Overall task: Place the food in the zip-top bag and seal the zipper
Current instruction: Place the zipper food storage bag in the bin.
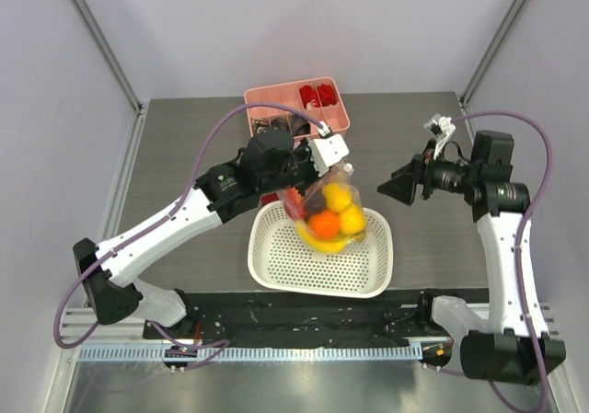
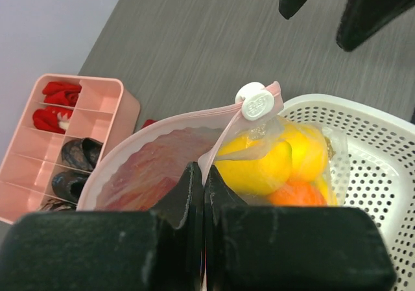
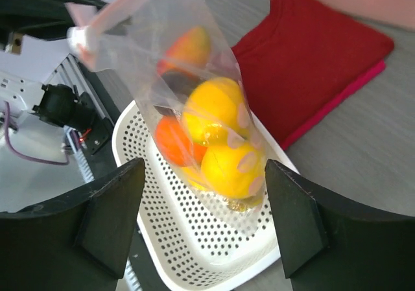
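Right now my left gripper (image 2: 203, 174) has its fingers pinched together on one lip of the zip-top bag (image 1: 331, 206), holding it hanging with its bottom resting in the white basket (image 1: 276, 280). The food (image 3: 217, 113) sits low inside the bag: lemons, an orange and darker fruit behind them. I judge the loading done and the sealing left, since from the left wrist the mouth looks parted, its two edges meeting only at the white slider tab (image 2: 255, 101) on the far end of the zipper (image 2: 224, 132). My right gripper (image 1: 391, 185) hovers just beside the bag with its fingers wide apart, holding nothing. To do this well, I'd bring those fingers level with the slider, close squarely on it rather than on the film, and draw it along the strip toward my left grip while that grip pulls the lip taut. Slack film could bunch ahead of the slider and jam it.
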`<state>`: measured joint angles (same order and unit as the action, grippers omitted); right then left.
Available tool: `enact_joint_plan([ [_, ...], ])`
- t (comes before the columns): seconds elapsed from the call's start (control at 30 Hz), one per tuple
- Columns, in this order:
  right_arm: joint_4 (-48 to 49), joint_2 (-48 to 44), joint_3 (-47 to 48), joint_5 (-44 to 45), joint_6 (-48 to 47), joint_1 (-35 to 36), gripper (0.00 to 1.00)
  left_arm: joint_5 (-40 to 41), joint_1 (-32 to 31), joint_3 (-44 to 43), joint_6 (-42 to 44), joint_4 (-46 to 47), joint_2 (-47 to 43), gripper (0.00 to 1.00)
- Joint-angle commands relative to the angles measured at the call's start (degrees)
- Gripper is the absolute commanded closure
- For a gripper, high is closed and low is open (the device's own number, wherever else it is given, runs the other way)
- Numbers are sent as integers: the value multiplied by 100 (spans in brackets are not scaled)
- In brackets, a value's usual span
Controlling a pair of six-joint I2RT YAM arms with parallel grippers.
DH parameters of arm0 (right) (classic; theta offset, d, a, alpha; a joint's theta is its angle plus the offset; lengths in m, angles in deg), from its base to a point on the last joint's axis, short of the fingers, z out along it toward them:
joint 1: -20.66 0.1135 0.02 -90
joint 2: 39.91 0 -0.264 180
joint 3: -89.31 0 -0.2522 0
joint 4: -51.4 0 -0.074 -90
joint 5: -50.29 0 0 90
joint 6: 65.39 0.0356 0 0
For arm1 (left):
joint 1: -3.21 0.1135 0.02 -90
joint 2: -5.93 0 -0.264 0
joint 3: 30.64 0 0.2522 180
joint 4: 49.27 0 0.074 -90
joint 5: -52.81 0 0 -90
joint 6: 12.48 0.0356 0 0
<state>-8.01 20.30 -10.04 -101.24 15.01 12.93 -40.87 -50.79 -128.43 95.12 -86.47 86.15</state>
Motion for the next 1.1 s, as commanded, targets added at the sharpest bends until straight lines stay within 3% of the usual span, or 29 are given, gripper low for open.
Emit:
enact_joint_plan([
  [0.0, 1117, -1000, -334, -200, -226, 148, 23, -395, -23, 0, -372, 269, -218, 100],
  [0.2, 2462, -1441, -923, -253, 477, 491, 31, -704, -32, 97, -924, 428, -157, 100],
  [0.5, 2727, -1723, -1494, 211, 442, 1141, 37, -994, -58, 88, -1663, 490, 19, 100],
  [0.83, 3352, -1740, -1601, 993, 592, 2291, 39, -994, -278, 10, -1725, 385, 72, 100],
  [1.03, 2984, -1573, -1407, 1302, -4, 2785, 61, -1029, -392, 45, -1716, 296, -42, 100],
  [1.07, 2826, -1582, -1398, 1381, -93, 2811, 71, -1029, -392, 45, -1699, 270, -51, 100],
])
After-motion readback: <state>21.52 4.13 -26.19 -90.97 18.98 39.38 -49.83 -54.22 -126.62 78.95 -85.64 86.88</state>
